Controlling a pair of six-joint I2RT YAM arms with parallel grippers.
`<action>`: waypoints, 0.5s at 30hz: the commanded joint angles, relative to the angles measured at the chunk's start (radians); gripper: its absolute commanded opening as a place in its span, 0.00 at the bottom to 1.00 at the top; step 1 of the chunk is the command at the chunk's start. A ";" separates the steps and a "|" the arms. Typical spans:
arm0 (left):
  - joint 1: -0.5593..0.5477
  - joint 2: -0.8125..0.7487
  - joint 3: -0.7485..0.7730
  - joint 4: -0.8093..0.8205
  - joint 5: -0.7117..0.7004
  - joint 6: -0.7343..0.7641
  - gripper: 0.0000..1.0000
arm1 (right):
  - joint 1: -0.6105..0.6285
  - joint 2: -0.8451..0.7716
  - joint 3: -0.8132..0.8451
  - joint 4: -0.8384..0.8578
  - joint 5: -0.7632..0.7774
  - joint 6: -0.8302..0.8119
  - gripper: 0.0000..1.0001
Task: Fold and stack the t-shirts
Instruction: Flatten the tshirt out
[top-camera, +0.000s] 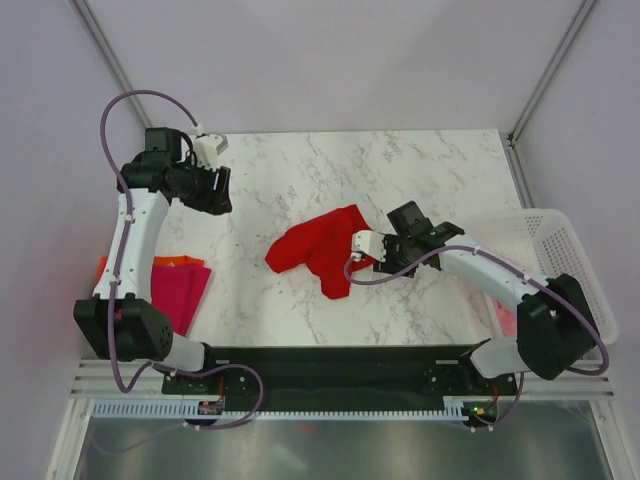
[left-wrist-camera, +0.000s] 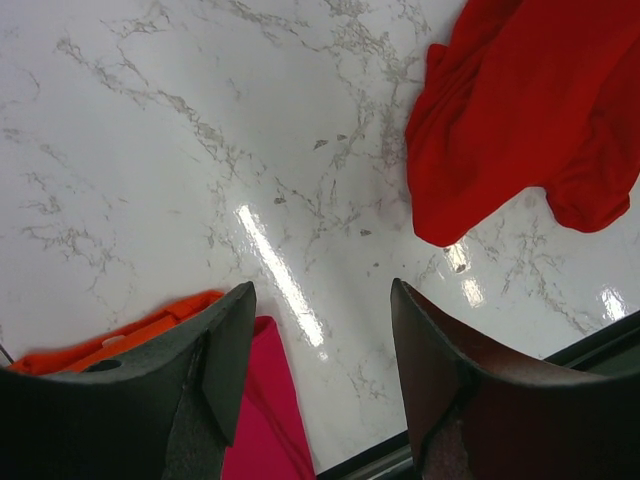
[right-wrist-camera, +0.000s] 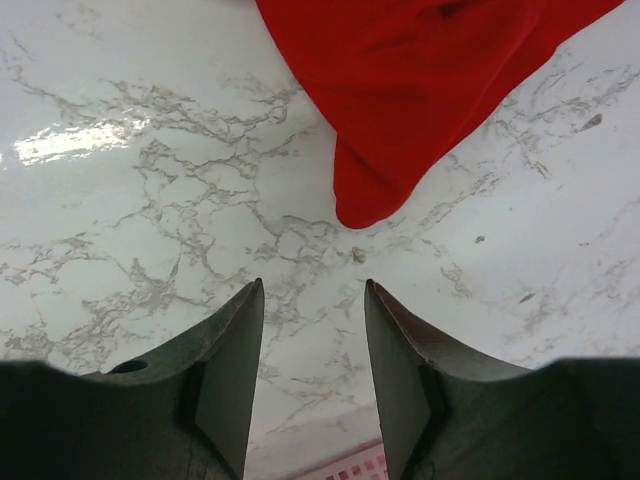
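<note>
Right gripper (right-wrist-camera: 312, 290) spread, empty; crumpled red t-shirt (right-wrist-camera: 420, 90) just beyond its fingertips. Left gripper (left-wrist-camera: 320, 300) spread, empty, well apart from that shirt. Magenta t-shirt (left-wrist-camera: 265, 420) and orange t-shirt (left-wrist-camera: 130, 335) lie behind it.

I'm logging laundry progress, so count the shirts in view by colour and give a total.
Red t-shirt: 1
Magenta t-shirt: 1
Orange t-shirt: 1
Pale pink cloth, mostly hidden in the basket: 1
Total: 4

Parted fingers (left-wrist-camera: 228, 350) hover over marble (left-wrist-camera: 150, 150), crumpled red t-shirt (left-wrist-camera: 520, 110) beyond.
</note>
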 joint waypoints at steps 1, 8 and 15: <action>-0.002 -0.006 0.002 -0.017 0.034 0.043 0.63 | -0.020 0.052 0.010 0.114 -0.049 -0.004 0.52; -0.002 -0.011 -0.012 -0.024 0.022 0.049 0.63 | -0.036 0.213 0.084 0.150 -0.069 0.028 0.51; -0.003 0.004 -0.013 -0.025 0.037 0.046 0.63 | -0.039 0.281 0.205 0.104 -0.122 0.068 0.03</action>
